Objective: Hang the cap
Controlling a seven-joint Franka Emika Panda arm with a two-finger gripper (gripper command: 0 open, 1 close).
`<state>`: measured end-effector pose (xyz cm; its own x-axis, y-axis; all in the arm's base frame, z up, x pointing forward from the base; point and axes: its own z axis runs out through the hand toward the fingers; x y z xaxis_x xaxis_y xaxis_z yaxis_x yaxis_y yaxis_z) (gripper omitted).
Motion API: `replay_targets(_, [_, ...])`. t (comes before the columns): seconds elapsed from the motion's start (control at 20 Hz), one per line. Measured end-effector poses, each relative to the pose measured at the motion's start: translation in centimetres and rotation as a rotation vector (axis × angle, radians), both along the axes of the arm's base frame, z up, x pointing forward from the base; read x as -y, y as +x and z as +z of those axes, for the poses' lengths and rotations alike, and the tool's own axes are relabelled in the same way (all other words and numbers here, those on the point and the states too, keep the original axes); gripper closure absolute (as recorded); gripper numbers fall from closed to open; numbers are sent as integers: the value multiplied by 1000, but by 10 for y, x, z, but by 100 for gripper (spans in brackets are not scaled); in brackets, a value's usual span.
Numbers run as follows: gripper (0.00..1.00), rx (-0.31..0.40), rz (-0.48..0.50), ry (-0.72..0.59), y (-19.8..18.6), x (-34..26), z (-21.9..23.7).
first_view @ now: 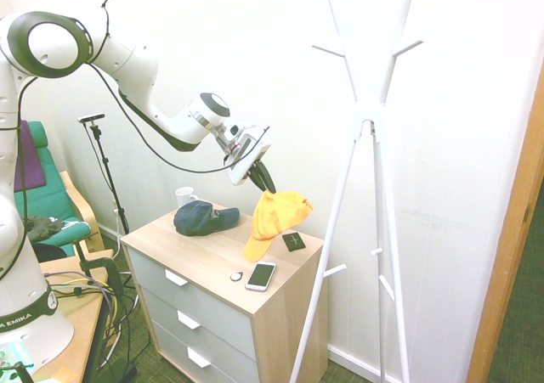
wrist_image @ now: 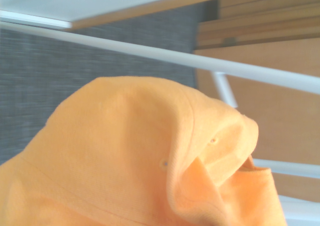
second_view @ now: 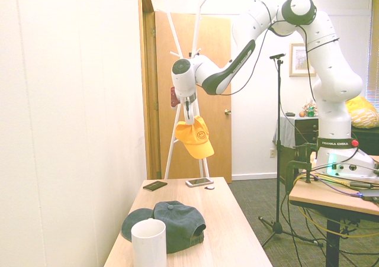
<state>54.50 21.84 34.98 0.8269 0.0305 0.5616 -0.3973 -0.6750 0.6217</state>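
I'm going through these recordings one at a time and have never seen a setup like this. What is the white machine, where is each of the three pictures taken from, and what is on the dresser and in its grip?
The white machine is a robot arm whose gripper is shut on the orange cap, holding it in the air above the wooden dresser. Two pictures come from room cameras on opposite sides of the arm. The third comes from a camera on the wrist, so the cap fills it. On the dresser lie a dark blue cap, a white mug, a phone, a small black wallet-like item and a small round object. Beside the dresser stands a white coat rack with pegs, where the cap is meant to hang.
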Motion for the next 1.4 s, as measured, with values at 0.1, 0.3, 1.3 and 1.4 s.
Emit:
replay_targets(0.1, [100,28,1,-73,2,7,26])
replay_targets(0.3, [100,78,4,-136,0,8,90])
replay_targets(1.3, [100,272,-15,-262,-2,20,324])
replay_targets(1.4, [100,293,-20,-257,-5,22,343])
